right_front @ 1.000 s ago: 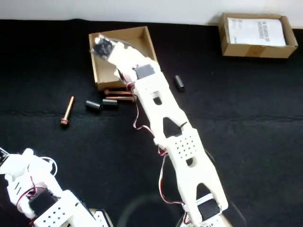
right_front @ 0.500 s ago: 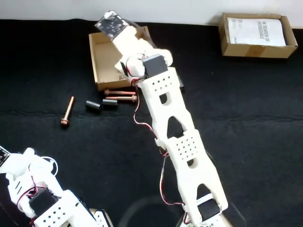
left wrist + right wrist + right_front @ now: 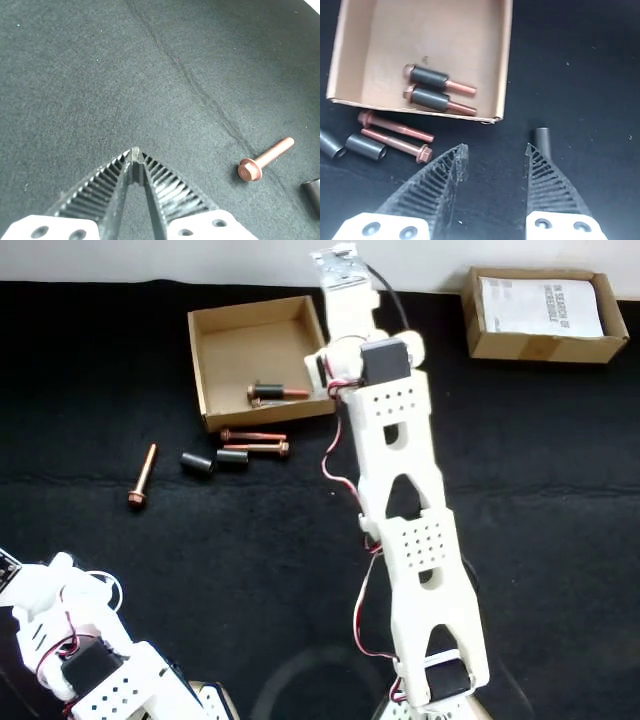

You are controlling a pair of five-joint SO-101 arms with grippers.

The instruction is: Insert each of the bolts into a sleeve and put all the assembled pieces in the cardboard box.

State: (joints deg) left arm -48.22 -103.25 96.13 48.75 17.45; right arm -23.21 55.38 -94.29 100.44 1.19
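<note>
— Where is the right gripper [image 3: 495, 147] hanging?
— Just off the open brown cardboard box [image 3: 420, 30], over the black cloth table [image 3: 600, 60]. Its toothed jaws are standing apart and gripping nothing. A short black tube sleeve [image 3: 542, 140] is lying on the cloth just past one of them.
— And the finished pieces?
— Two copper bolts wearing black sleeves [image 3: 432, 77] are lying side by side inside the box. Just outside its wall, two bare copper bolts [image 3: 395, 127] are resting next to each other, with two loose black sleeves [image 3: 366, 147] beside them. A lone copper bolt [image 3: 265, 160] is lying farther off.
— The left gripper [image 3: 136, 152]?
— Its jaws are pressing together on nothing, low over the cloth and well apart from the box, with that lone bolt lying off to one side.
</note>
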